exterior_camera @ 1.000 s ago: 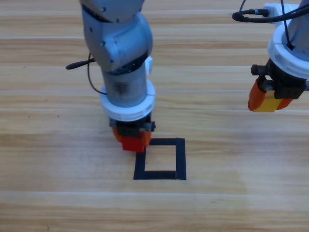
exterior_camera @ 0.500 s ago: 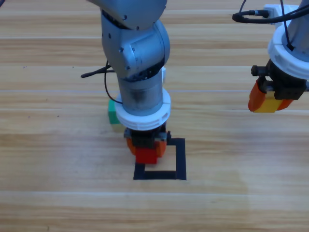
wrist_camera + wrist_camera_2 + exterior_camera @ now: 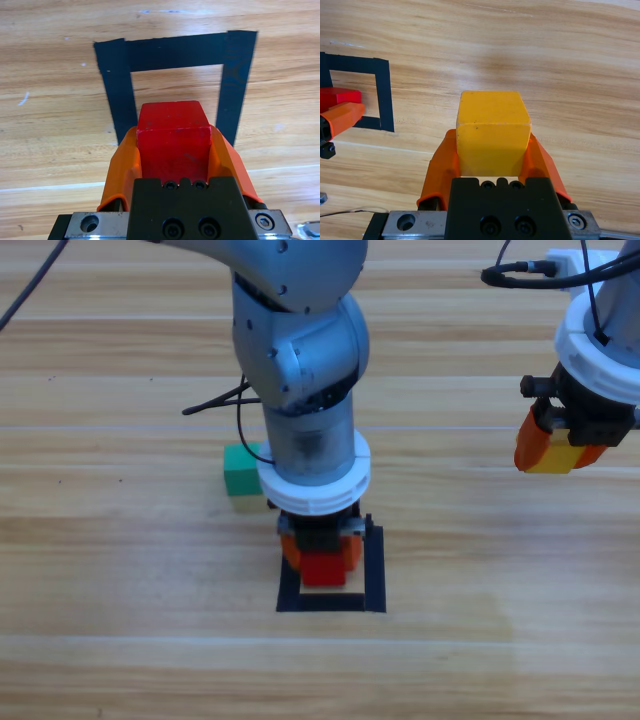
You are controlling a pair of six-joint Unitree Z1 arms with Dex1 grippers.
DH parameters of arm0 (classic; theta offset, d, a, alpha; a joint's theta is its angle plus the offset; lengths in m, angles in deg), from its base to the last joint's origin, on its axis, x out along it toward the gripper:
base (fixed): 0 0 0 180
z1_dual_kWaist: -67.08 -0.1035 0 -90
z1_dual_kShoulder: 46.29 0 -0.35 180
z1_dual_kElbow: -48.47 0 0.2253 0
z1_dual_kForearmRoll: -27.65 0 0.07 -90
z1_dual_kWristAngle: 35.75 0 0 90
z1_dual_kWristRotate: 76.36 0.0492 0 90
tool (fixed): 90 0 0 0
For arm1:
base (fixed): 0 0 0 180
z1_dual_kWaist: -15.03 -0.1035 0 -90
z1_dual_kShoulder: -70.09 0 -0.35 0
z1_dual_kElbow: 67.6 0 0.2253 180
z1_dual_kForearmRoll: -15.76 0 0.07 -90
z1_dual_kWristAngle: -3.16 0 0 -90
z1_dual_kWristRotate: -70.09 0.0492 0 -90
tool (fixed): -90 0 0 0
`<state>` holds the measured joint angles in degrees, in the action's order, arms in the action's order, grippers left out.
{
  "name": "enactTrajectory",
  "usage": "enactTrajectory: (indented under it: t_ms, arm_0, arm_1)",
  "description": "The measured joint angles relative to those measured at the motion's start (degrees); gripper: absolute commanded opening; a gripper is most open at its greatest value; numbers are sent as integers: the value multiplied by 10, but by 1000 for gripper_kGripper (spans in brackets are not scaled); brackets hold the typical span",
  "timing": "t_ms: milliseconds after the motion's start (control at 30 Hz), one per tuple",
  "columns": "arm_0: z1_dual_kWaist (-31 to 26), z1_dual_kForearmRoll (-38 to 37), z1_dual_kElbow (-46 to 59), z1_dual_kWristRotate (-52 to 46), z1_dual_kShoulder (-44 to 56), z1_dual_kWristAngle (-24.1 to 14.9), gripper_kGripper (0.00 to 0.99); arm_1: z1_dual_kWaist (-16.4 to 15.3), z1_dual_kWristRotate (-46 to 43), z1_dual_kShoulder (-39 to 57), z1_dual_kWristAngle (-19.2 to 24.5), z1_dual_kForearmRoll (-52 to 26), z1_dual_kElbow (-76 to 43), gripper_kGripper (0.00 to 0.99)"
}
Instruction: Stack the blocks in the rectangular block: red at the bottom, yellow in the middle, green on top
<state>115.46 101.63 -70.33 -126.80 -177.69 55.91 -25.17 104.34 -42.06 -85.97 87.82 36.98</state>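
Bright, even overhead light across the tabletop (image 3: pixel 120 660). Soft shadow just beneath the left gripper (image 3: pixel 172 145) inside the rectangular block (image 3: pixel 117 95). Faint sheen along the wood grain, no harsh glare. Sharp focus throughout, no visible motion blur.

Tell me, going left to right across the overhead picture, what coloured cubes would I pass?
Green cube on the table → red cube in the left gripper, over the tape rectangle → yellow cube held up by the right gripper.
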Motion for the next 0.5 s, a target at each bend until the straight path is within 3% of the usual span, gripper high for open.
enactTrajectory:
  t_ms: [500]
  arm_0:
    - [26,0,-20,-19,-1,-3,40]
  arm_1:
    - [0,0,0,0,0,0,0]
